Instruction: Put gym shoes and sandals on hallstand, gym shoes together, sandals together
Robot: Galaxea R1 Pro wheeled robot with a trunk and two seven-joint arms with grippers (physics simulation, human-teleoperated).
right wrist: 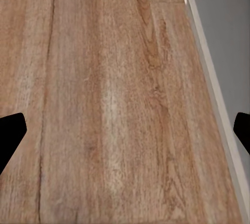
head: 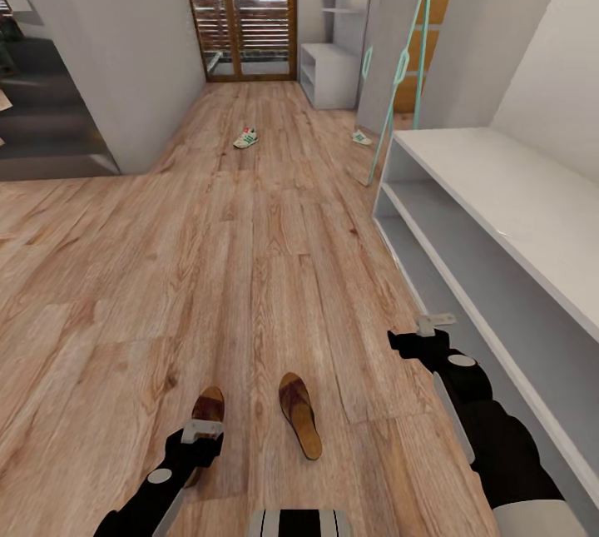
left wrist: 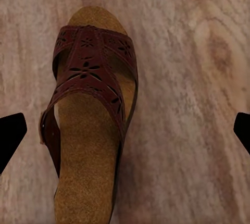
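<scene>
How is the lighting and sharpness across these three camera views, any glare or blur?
Head view: even, shadowless light, wide-angle stretch bending the white open shelf unit. Left wrist view: dark brown perforated leather sandal reads slightly soft. Right wrist view: faint pale sheen on the wood-grain plank floor.

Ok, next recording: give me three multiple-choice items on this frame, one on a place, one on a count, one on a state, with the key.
1. Where is the left tool?
A. over a sandal on the corridor floor
B. inside the white shelf unit
C. beside a gym shoe

2. How many gym shoes lie down the corridor?
A. none
B. two
C. four

3. How is the left tool set?
A. shut on a sandal
B. shut, empty
C. open, holding nothing

Key: 1 A, the left wrist view looks straight down on the sandal; 2 B, the second gym shoe lies further right; 3 C, its fingertips stand wide apart.
</scene>
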